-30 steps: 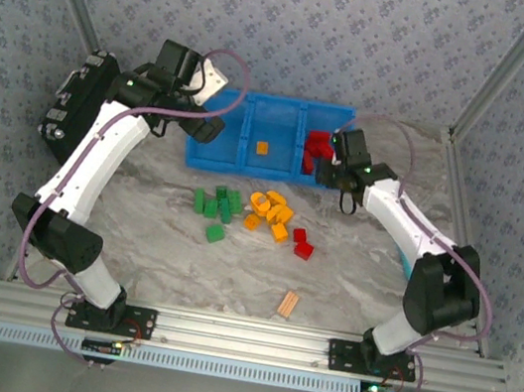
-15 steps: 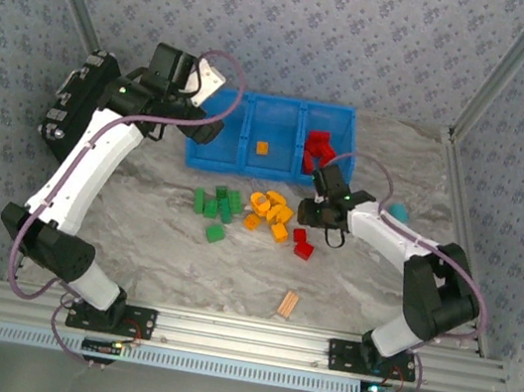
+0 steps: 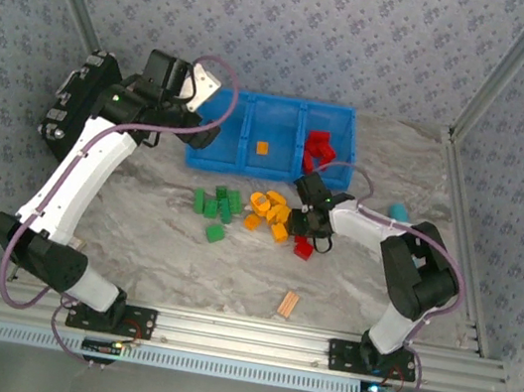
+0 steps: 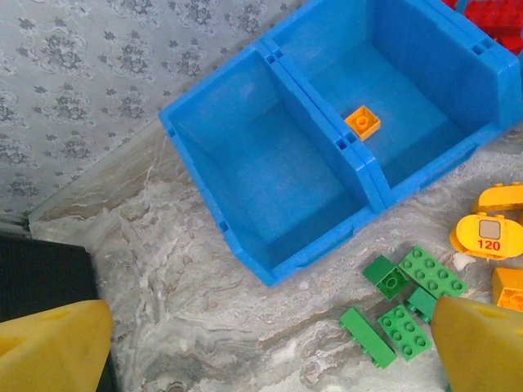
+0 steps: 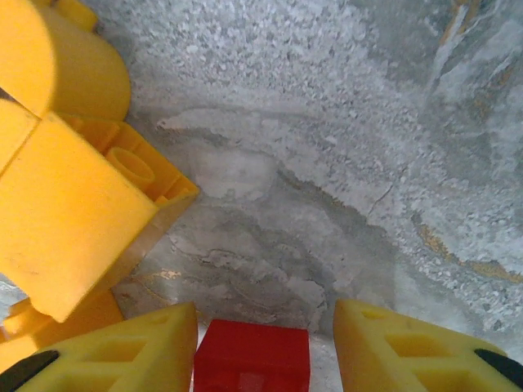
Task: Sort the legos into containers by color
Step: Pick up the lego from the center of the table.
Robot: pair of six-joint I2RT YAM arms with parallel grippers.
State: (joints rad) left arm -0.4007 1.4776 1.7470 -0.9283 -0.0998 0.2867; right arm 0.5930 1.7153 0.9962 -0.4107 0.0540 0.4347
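Noted right gripper (image 5: 260, 347) dropped from over the blue bin (image 3: 210, 159) to the loose bricks on the table (image 3: 135, 235) since a second ago. Found jaws part open, straddling a red lego (image 5: 252, 361), gap on one side, nothing gripped yet. Placed lego dead ahead between the fingers, just beside the orange-yellow legos (image 5: 73, 220); long axis not discernible. Found left gripper (image 4: 261, 351) wide open, empty, well apart above the green legos (image 4: 404, 306).

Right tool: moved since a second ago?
Yes. The right tool left the right compartment of the blue bin, moving toward the near edge and slightly left; it now straddles a loose red brick on the table.
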